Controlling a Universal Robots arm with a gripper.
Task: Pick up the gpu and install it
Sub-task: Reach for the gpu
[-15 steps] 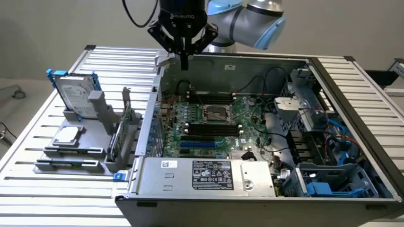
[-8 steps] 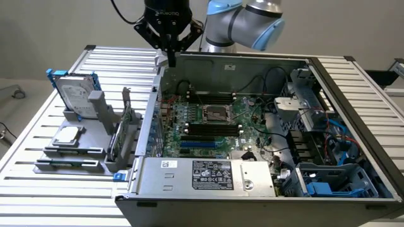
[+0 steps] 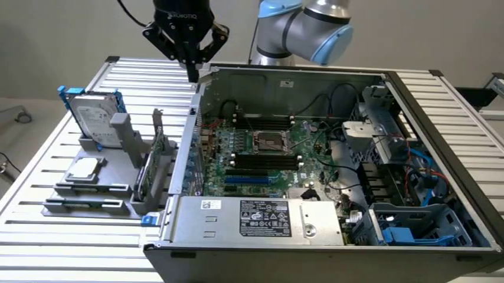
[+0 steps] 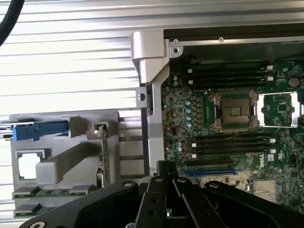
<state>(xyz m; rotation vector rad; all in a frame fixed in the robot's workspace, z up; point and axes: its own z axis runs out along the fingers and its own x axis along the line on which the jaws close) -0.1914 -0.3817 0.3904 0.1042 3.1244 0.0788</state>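
Gripper (image 3: 192,72) upper left of ext view, fingers pressed together, empty, over case (image 3: 299,71) corner. Gpu (image 3: 160,158) upright on edge in grey rack (image 3: 85,205), left-centre. Advice: spread jaws, square them across thin card, drop straight

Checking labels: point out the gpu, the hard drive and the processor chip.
gpu (image 3: 157,162): exterior view, card's visible side.
hard drive (image 3: 94,121): exterior view, silver face.
processor chip (image 3: 84,169): exterior view, silver lid.
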